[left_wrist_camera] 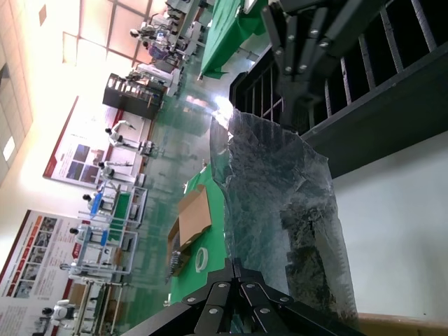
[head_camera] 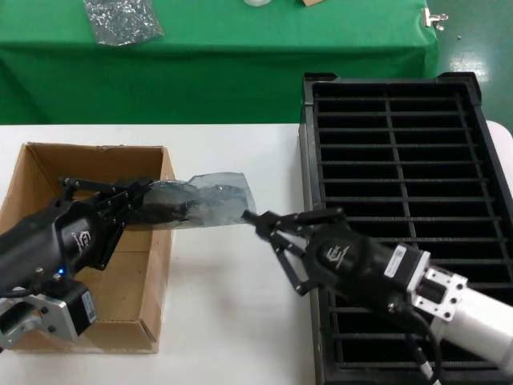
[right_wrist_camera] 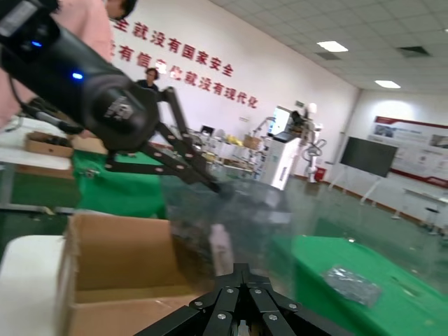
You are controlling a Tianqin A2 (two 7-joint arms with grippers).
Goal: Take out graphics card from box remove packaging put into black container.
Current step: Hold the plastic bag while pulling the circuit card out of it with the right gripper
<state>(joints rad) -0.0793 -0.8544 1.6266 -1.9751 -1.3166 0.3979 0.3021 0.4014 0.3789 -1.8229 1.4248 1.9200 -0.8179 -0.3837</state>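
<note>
So only the left arm is on the packaging [head_camera: 200, 202] here, stretched out in the air toward the right one over the white desk [head_camera: 224, 321]. The left pincer [head_camera: 143, 196] is pinched shut on one end of the bag right above the right-hand wall of the box [head_camera: 152, 265], and the right pincer [head_camera: 258, 220] has its tips closed near the opposite edge, just beside the black container [head_camera: 401, 152]. The bag hangs clear of the desk, a bit wrinkled and see-through. There's a dark shape inside it near the left pincer's end, which looks like the graphics card [head_camera: 164, 210], but I can't make out the bracket or ports through the plastic. The box sits at the left side of the desk with its top open, the black container on the right. Another small glittery bag [head_camera: 122, 19] lies well off on the green table [head_camera: 240, 64] behind.
</note>
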